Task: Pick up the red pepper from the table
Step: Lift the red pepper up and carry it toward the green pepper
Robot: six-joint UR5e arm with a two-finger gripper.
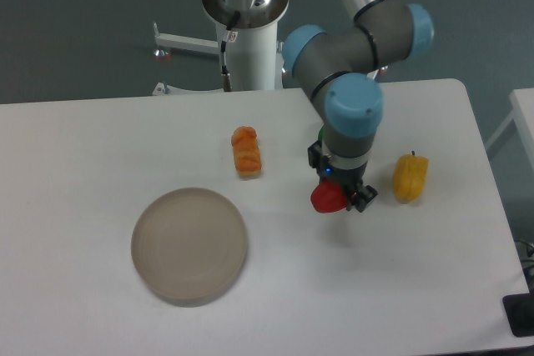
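The red pepper [327, 198] is glossy and small, and it hangs off the white table [400, 289], a faint shadow lying beneath it. My gripper [342, 198] points down from the blue wrist and is shut on the red pepper, with one dark finger showing on its right side. The pepper's stem is hidden by the gripper.
A yellow pepper [410, 177] lies just right of the gripper. An orange ridged food item [245, 151] sits to the left. A round grey-beige plate [189, 244] rests at the front left. A bit of green [321, 133] peeks from behind the arm. The robot base [246, 31] stands behind the table.
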